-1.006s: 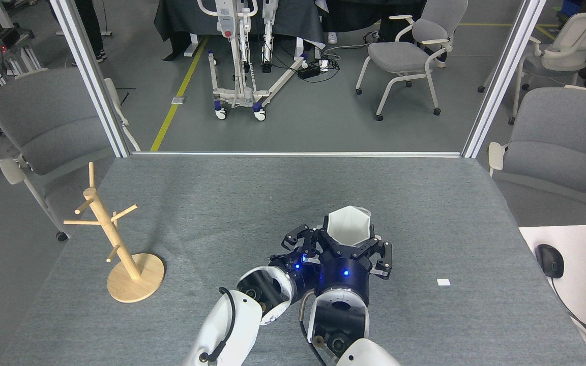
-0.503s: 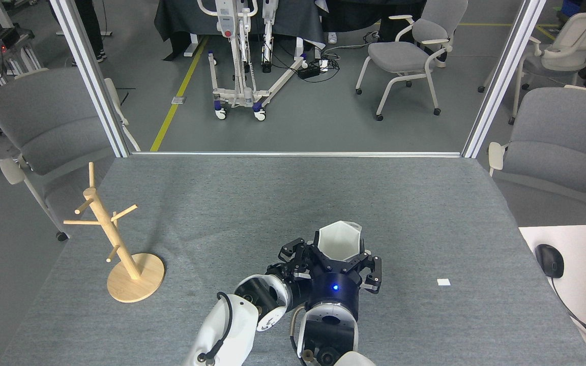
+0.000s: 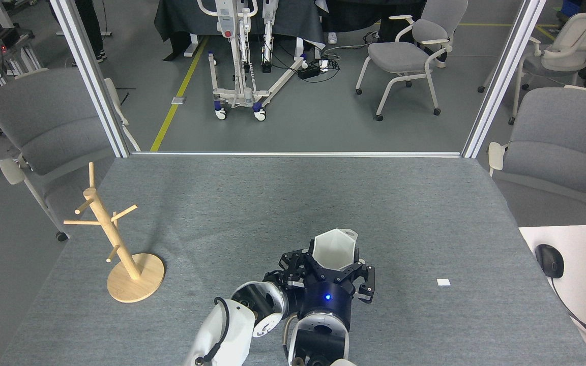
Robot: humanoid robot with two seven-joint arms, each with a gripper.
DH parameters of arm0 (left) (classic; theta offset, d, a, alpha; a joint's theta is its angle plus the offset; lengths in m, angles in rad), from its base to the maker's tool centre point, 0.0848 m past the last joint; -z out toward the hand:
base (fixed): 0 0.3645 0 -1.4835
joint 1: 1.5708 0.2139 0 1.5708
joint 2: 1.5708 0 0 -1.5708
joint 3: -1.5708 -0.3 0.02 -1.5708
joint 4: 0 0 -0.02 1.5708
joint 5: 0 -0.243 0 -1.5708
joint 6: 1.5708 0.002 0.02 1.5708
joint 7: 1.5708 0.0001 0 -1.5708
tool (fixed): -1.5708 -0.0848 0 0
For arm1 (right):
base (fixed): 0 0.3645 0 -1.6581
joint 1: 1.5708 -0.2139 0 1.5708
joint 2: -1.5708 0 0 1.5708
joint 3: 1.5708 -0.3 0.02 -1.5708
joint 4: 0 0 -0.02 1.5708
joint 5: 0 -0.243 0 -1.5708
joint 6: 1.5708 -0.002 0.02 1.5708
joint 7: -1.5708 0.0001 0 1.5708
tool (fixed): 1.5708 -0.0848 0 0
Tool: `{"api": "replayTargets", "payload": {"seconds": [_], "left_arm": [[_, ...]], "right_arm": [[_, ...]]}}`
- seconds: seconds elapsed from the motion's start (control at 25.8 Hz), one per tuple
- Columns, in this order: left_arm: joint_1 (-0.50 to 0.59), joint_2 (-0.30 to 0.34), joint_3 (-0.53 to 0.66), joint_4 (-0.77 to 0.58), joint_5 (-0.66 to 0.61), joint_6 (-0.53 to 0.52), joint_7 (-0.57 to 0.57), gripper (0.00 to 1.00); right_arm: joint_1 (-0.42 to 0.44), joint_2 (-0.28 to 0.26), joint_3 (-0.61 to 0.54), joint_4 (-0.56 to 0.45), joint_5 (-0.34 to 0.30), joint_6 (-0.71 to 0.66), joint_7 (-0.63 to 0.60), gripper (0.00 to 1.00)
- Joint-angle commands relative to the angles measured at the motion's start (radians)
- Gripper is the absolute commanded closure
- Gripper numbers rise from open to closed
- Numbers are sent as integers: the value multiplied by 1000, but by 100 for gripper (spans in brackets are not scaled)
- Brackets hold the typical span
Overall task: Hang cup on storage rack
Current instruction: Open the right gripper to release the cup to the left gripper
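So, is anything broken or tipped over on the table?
Nothing looks broken or spilled. The mug tree stands upright on its round base, and the white cup sits mouth-up at the robot's fingers. A tiny white scrap lies alone.

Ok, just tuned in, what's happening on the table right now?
Both arms are bunched together near the front middle of the table around a white cup. The right pincer has its fingers around the cup's lower part, rim up. The left pincer sits right beside it on the cup's left; whether it grips is unclear. The wooden rack stands well off to the left with every peg bare, so the hanging is not yet done.
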Motion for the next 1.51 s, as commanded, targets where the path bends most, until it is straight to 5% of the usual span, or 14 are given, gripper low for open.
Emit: {"api": "replayTargets", "payload": {"seconds": [0.0, 0.19, 0.27, 0.58, 0.77, 1.05, 1.47], "left_arm": [[-1, 0, 15, -211, 0, -5, 5, 100], [-1, 1, 17, -208, 0, -4, 2, 100], [-1, 1, 17, -208, 0, -2, 1, 100], [-1, 1, 32, -198, -1, -2, -2, 100], [-1, 1, 34, -178, -1, -1, -2, 100], [0, 1, 34, -177, -1, 1, -2, 100], [12, 1, 35, -166, -3, 1, -2, 100]], "right_arm": [[-3, -4, 23, 13, 1, -1, 1, 27], [-9, -3, 19, 24, 0, -3, 2, 4], [-9, -4, 16, 24, -2, -10, 1, 2], [-11, -6, 11, 24, -5, -15, -25, 1], [-6, 4, 9, 24, -23, -15, -226, 2], [-8, 11, 8, 21, -152, -41, -473, 3], [-9, 11, 5, 18, -169, -79, -504, 3]]}}
